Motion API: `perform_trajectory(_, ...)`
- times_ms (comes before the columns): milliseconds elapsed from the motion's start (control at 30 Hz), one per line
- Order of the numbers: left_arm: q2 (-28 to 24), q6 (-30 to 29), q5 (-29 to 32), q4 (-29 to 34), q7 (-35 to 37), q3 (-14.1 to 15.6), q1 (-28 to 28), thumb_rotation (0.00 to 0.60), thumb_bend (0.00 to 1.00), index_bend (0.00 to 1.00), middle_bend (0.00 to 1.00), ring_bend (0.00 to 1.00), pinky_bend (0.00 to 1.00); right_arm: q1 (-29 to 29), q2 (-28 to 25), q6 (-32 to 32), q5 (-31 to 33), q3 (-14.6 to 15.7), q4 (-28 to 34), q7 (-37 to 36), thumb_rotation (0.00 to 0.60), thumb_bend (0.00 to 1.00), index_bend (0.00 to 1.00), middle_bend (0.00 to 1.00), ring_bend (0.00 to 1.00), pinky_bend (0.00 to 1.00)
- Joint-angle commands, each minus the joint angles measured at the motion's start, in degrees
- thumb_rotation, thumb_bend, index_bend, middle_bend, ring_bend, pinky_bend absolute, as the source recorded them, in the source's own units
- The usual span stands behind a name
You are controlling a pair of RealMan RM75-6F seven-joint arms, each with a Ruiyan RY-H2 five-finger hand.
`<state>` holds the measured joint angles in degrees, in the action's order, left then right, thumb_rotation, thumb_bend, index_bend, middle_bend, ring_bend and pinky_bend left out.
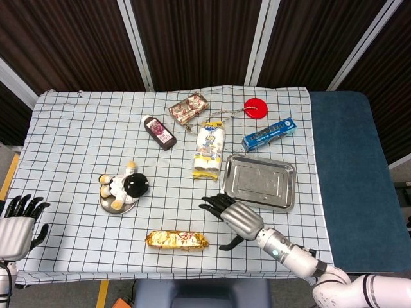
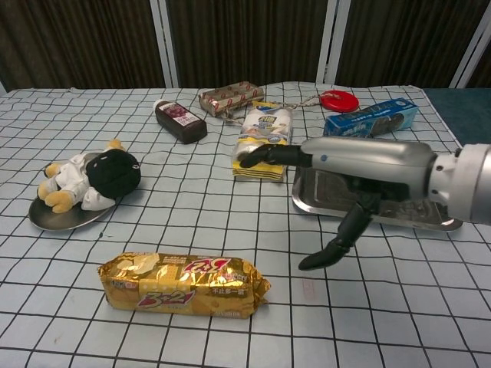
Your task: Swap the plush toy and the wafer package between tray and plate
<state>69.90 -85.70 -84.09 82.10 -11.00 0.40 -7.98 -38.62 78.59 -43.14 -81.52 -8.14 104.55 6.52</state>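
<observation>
A black-and-white plush toy lies on the small round metal plate at the left. The gold wafer package lies flat on the cloth near the front edge. The rectangular steel tray holds nothing. My right hand hovers open, fingers stretched out and thumb hanging down, between the tray's front left corner and the wafer package, touching neither. My left hand is open, off the table's left front corner.
Behind the tray lie a white-and-yellow snack bag, a blue cookie box, a red disc, a brown wrapped pack and a dark juice bottle. Checkered cloth covers the table; a blue surface adjoins on the right.
</observation>
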Motion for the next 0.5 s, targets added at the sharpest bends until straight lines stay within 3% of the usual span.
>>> perform_trajectory(33, 0.0, 0.1, 0.0, -0.1, 0.1, -0.2, 0.0, 0.6, 0.42, 0.28, 0.21, 0.11, 0.12, -3.6, 3.8, 4.1, 5.6, -1.3, -0.1, 3.4, 0.6, 0.11, 0.16, 0.09, 0.13, 0.13)
perform_trajectory(300, 0.0, 1.5, 1.2, -0.8, 1.2, -1.1, 0.2, 0.6, 0.42, 0.28, 0.22, 0.12, 0.12, -11.2, 12.6, 8.5, 18.2, -0.7, -5.3, 10.0, 0.6, 0.11, 0.22, 0.13, 0.16, 0.13)
perform_trajectory(500, -0.4, 1.9, 1.6, -0.8, 2.4, -1.6, 0.3, 0.6, 0.42, 0.28, 0.23, 0.11, 0.12, -14.8, 17.8, 6.2, 25.3, 0.9, -9.9, 14.8, 0.6, 0.11, 0.27, 0.19, 0.22, 0.17)
